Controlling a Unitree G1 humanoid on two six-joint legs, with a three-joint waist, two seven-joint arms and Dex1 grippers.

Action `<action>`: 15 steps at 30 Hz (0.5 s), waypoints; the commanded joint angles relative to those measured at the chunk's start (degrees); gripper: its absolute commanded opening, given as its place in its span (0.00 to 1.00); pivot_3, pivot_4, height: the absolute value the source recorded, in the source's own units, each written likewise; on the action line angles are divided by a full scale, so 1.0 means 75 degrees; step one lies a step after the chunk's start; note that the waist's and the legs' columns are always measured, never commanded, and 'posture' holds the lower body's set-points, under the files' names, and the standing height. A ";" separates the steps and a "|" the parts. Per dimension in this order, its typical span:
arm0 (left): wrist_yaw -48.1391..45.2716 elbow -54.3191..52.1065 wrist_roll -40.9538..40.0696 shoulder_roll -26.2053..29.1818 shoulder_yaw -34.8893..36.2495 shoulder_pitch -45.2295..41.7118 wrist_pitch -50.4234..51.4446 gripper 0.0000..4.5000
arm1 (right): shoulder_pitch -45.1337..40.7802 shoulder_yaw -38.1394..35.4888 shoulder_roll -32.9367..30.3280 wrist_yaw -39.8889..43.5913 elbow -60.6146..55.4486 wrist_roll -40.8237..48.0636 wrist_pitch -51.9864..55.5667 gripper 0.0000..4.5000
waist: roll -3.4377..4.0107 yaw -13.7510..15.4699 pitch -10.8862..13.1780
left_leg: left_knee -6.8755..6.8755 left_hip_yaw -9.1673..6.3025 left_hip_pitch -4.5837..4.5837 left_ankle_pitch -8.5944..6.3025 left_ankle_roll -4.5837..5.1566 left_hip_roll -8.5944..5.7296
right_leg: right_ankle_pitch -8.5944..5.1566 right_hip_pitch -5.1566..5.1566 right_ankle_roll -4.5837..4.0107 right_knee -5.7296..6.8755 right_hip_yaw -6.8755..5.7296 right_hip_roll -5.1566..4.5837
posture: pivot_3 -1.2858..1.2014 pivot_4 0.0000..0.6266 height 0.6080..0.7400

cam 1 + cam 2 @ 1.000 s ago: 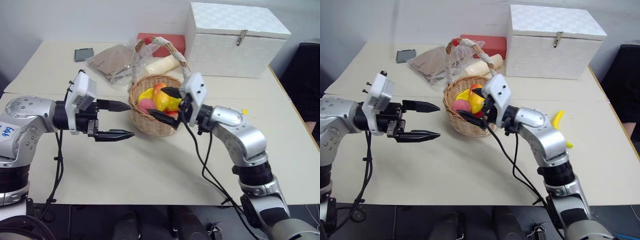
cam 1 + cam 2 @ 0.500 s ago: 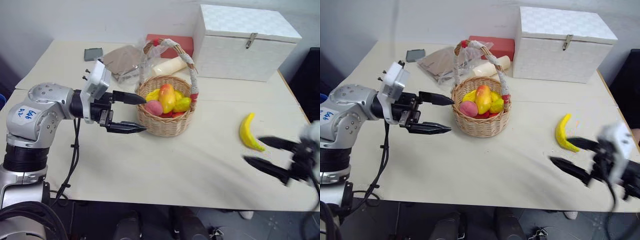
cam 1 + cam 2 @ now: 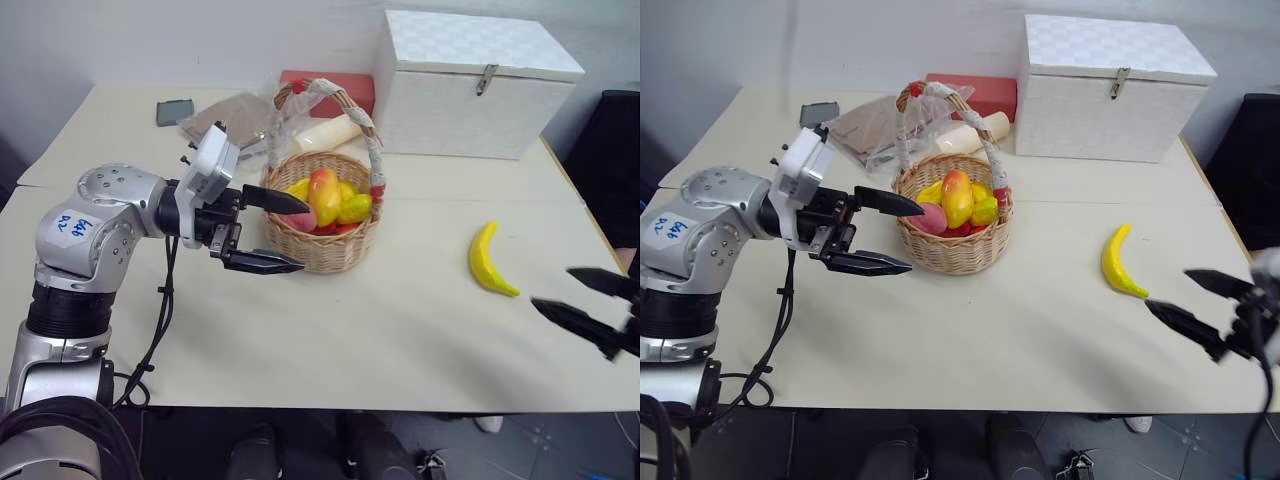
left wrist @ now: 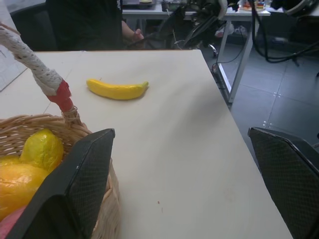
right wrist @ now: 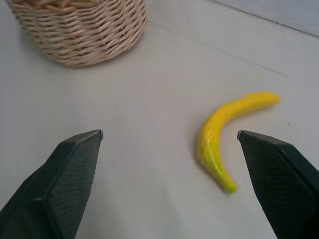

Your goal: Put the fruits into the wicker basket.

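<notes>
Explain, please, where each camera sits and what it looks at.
Head eyes: from above, looking down at the table, wicker basket, both arms.
Left wrist: along the open left gripper past the basket to the banana.
Right wrist: along the open right gripper toward the banana and basket.
All views share the banana and basket.

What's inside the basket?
The wicker basket holds a yellow-orange mango, a pink peach and other yellow fruit. Anything beneath them is hidden. The banana lies outside on the table.
</notes>
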 commanded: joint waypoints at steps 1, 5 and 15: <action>0.0164 -0.0415 -0.0035 0.0067 0.0146 0.0001 0.0000 1.00 | -0.1059 0.1157 0.0175 -0.1134 0.0967 -0.0773 -0.0030 0.99 | 0.0008 0.0014 0.0003 | -0.0002 0.0003 -0.0004 0.0000 0.0000 -0.0003 | 0.0000 -0.0007 0.0000 0.0001 0.0003 -0.0002 | 0.52 0.24 1.00; 0.0262 -0.0619 -0.0219 0.0126 0.0250 -0.0050 0.0207 1.00 | -0.2190 0.1979 0.0525 -0.1862 0.2199 -0.1339 -0.0041 0.99 | 0.0017 0.0062 0.0005 | -0.0003 0.0004 -0.0018 0.0001 -0.0002 -0.0003 | -0.0003 -0.0023 -0.0004 0.0004 0.0001 -0.0005 | 0.52 0.24 1.00; 0.0585 -0.0745 -0.0191 0.0159 0.0303 -0.0044 0.0290 1.00 | -0.3252 0.3228 0.1412 -0.2122 0.4145 -0.2133 -0.0703 0.99 | 0.0020 0.0024 0.0006 | 0.0000 0.0009 -0.0018 0.0003 -0.0004 0.0001 | -0.0005 -0.0025 -0.0007 0.0012 0.0000 0.0001 | 0.52 0.24 1.00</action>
